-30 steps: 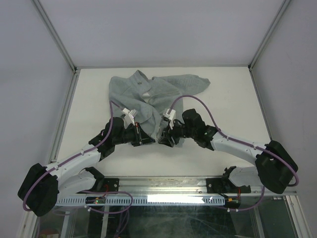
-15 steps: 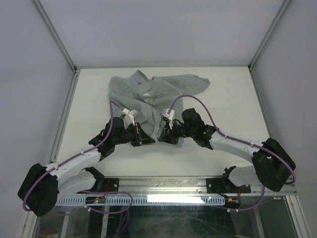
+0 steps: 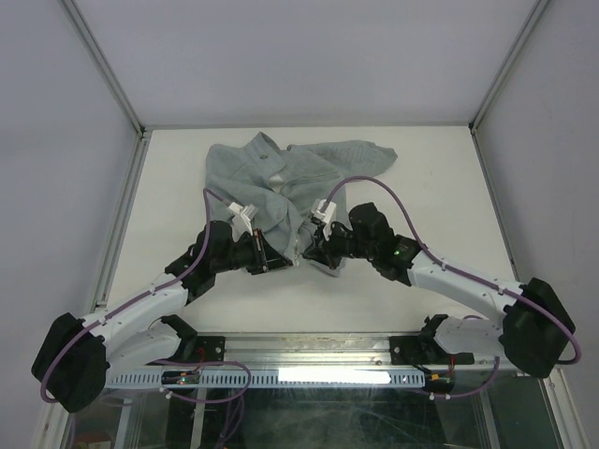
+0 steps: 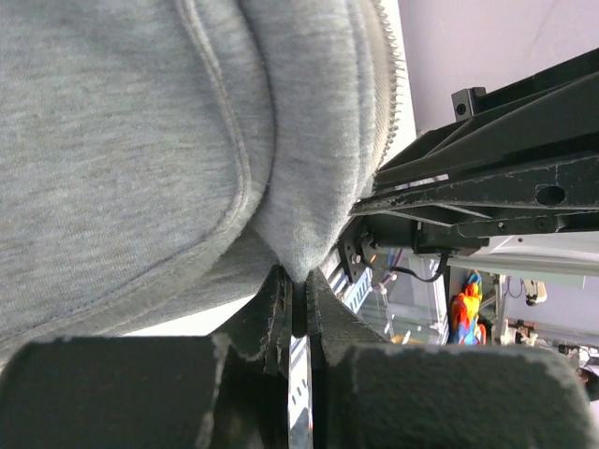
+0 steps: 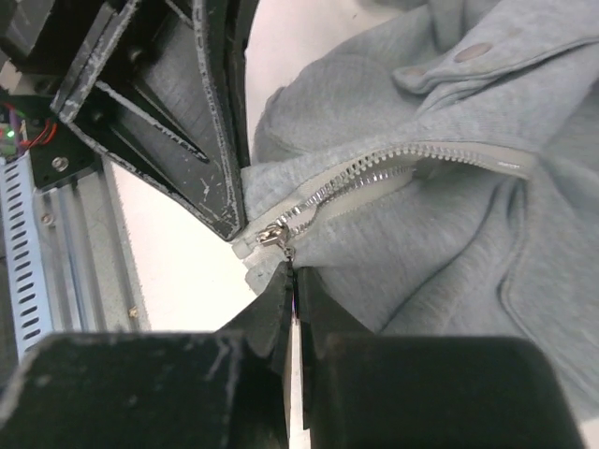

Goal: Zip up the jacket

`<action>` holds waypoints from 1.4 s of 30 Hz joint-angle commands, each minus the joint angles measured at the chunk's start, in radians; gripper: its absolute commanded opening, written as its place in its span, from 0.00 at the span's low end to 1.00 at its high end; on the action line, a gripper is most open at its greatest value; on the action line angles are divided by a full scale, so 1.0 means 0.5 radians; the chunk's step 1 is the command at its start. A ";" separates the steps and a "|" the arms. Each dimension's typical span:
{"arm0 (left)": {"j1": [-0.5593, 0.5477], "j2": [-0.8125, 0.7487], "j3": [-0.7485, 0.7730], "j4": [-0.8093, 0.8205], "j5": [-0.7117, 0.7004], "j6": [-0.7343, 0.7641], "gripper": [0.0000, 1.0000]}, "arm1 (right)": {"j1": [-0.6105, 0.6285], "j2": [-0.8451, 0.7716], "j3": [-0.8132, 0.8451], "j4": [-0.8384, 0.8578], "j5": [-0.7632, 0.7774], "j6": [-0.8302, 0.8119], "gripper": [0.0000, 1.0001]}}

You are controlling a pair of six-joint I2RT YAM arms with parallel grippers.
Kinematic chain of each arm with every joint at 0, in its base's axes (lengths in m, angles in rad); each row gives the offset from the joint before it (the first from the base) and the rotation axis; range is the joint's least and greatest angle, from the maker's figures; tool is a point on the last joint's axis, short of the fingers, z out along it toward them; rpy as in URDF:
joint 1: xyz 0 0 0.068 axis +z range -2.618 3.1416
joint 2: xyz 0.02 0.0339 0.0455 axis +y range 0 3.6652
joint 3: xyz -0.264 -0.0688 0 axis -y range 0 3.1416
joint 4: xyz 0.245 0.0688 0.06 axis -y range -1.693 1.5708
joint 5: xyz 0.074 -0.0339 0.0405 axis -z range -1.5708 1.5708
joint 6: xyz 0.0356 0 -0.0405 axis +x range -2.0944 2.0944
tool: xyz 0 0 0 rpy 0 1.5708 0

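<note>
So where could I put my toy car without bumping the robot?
Bare table lies right of the jacket, up to the wall, and left of it too. A strip between the arms by the front edge is also bare. It's crowded where the left end effector and right end effector pinch the jacket.

Right wrist cam: the tab end of the zipper pull (image 5: pixel 278 239) is hidden between the right hand (image 5: pixel 292 276) fingertips (image 5: pixel 274 301). The zip teeth (image 5: pixel 374 173) vanish under a fold at right. The jacket (image 5: pixel 421 262) is cropped at the top and right.

Left wrist cam: the jacket runs off the top and left edges. Its hem corner tip disappears between the left hand (image 4: pixel 298 285) fingers (image 4: pixel 267 318), and the finger bases are a blurred black mass along the bottom.

Top cam: both wrists flank the near hem, with the fingertips showing between them. The pull is too small to make out.
</note>
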 commanded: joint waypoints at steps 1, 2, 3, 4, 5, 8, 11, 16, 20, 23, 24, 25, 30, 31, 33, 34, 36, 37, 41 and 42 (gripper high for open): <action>0.010 -0.085 0.037 -0.242 0.014 0.100 0.00 | -0.033 -0.132 0.244 0.006 0.513 -0.111 0.00; 0.010 -0.089 0.039 -0.270 0.014 0.106 0.00 | -0.033 -0.120 0.278 -0.015 0.555 -0.121 0.00; 0.012 -0.090 0.041 -0.296 0.014 0.115 0.00 | -0.033 -0.101 0.319 -0.048 0.574 -0.128 0.00; 0.010 -0.093 0.044 -0.318 0.011 0.122 0.00 | -0.033 -0.075 0.360 -0.084 0.580 -0.136 0.00; 0.010 -0.095 0.045 -0.340 0.006 0.129 0.00 | -0.032 -0.051 0.398 -0.123 0.577 -0.139 0.00; 0.010 -0.112 0.061 -0.379 -0.027 0.140 0.00 | -0.027 0.004 0.446 -0.179 0.478 -0.121 0.00; 0.010 -0.133 0.087 -0.388 -0.036 0.162 0.00 | 0.024 0.035 0.433 -0.170 0.559 -0.103 0.00; 0.010 -0.115 0.101 -0.443 -0.033 0.201 0.00 | 0.077 0.096 0.534 -0.257 0.714 -0.159 0.00; 0.011 -0.164 0.068 -0.553 -0.065 0.201 0.00 | 0.020 0.182 0.624 -0.118 1.306 -0.263 0.00; 0.011 -0.250 0.023 -0.661 -0.150 0.175 0.00 | -0.166 0.374 0.795 -0.085 1.464 -0.262 0.00; 0.012 -0.282 0.011 -0.702 -0.193 0.163 0.00 | -0.231 0.449 0.877 -0.111 1.505 -0.242 0.00; 0.010 -0.313 -0.009 -0.747 -0.226 0.150 0.00 | -0.286 0.520 0.944 -0.118 1.546 -0.224 0.00; 0.010 -0.462 -0.064 -0.987 -0.455 0.067 0.00 | -0.594 0.748 1.170 -0.092 1.637 -0.015 0.00; 0.010 -0.496 -0.069 -1.014 -0.492 0.037 0.00 | -0.658 0.771 1.198 -0.100 1.631 0.018 0.00; 0.011 -0.563 -0.063 -1.029 -0.542 -0.002 0.00 | -0.702 0.780 1.239 -0.138 1.538 0.043 0.00; 0.010 -0.601 -0.045 -1.037 -0.586 -0.010 0.00 | -0.706 0.762 1.235 -0.137 1.470 0.046 0.00; 0.010 -0.628 0.016 -1.052 -0.671 0.007 0.00 | -0.707 0.703 1.185 -0.125 1.231 0.043 0.00; 0.010 -0.617 0.054 -1.069 -0.710 0.021 0.00 | -0.703 0.676 1.175 -0.168 1.056 0.036 0.00; 0.010 -0.528 0.126 -1.129 -0.749 0.049 0.17 | -0.646 0.589 1.050 -0.266 0.549 0.043 0.01; 0.010 -0.517 0.127 -1.130 -0.749 0.049 0.25 | -0.621 0.558 0.971 -0.225 0.484 0.064 0.09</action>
